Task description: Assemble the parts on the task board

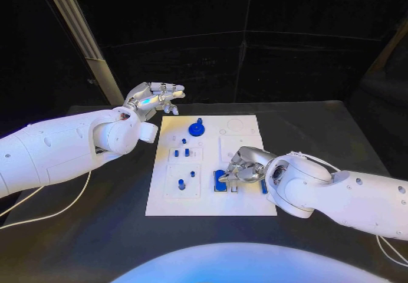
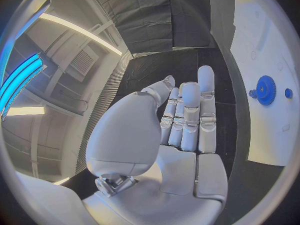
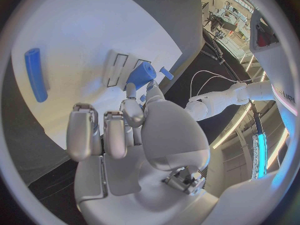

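The white task board (image 1: 246, 206) lies in the middle of the black table. A blue gear (image 1: 196, 128) (image 2: 265, 90) stands near the board's far edge. Several small blue pegs (image 1: 177, 152) stand in the left column of sockets. My right hand (image 1: 242, 166) hovers over the board's near right part, fingers curled. Its thumb and a finger pinch a blue block (image 3: 140, 75) (image 1: 220, 178) beside two narrow slots (image 3: 119, 67). A blue bar (image 1: 263, 187) (image 3: 35, 75) lies just right of that hand. My left hand (image 1: 157, 97) is raised beyond the board's far left corner, fingers straight and holding nothing.
A slanted metal pole (image 1: 85, 47) stands behind the left arm. A white cable (image 1: 51, 206) trails across the table's left side. Bare black tabletop (image 1: 315, 130) surrounds the board on the right and far side.
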You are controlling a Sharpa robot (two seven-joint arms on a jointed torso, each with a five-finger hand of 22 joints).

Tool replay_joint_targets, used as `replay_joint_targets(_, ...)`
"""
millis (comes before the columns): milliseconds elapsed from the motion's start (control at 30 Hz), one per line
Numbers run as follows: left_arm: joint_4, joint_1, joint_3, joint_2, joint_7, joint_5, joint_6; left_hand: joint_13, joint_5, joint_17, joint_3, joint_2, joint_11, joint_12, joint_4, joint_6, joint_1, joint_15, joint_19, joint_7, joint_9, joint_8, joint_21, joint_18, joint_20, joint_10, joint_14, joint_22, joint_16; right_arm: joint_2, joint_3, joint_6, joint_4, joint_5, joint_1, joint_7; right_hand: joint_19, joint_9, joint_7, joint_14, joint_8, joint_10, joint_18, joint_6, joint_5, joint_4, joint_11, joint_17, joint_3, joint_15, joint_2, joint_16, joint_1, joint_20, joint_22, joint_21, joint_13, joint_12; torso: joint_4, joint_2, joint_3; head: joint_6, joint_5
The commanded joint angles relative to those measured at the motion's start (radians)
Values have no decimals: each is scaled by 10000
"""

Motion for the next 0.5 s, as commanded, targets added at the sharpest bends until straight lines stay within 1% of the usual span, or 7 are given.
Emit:
replay_joint_targets(33,-12,15,7,19,34,71,137,-15,41,-5,48,-25,25,38,-12,-2,-41,17,-4,38,-11,-1,-60,52,-11,-50,-77,-9,-54,13,-52,203,-46,-568,-40,-142,22,16,0,629,10,47,-182,85,-52,-55,-25,571,-9,-18,-3,-4,150,-24,7,53,7,27,9,7,-5,-4,-31)
replay_joint_targets(133,-19,15,7,24,34,71,134,-15,41,-5,48,-25,25,38,-12,-2,-41,17,-4,38,-11,-1,-60,52,-11,-50,-77,-9,-54,37,-52,98,-76,-643,-40,-213,21,19,9,627,2,46,-182,77,-51,-52,-21,561,-6,-17,20,-10,144,-26,8,52,4,20,6,12,-5,11,-46)
replay_joint_targets(300,-31,15,7,24,36,71,126,-15,41,-5,48,-25,25,38,-12,-2,-41,17,-4,38,-11,-1,-60,52,-11,-50,-77,-9,-54,57,-52,61,-96,-741,-40,-226,22,23,18,627,-7,47,-183,71,-42,-31,-13,562,-11,-14,54,-11,109,-26,9,52,3,15,7,6,-6,-2,-49)
replay_joint_targets(500,-39,15,7,20,41,71,123,-15,41,-5,48,-25,25,38,-12,-2,-41,17,-4,38,-11,-1,-60,52,-11,-50,-77,-9,-54,57,-52,-45,-86,-661,-40,112,32,47,33,632,-25,71,-190,70,-54,55,3,586,-103,-1,65,-2,-72,-19,39,66,24,30,3,2,-4,-8,-30)
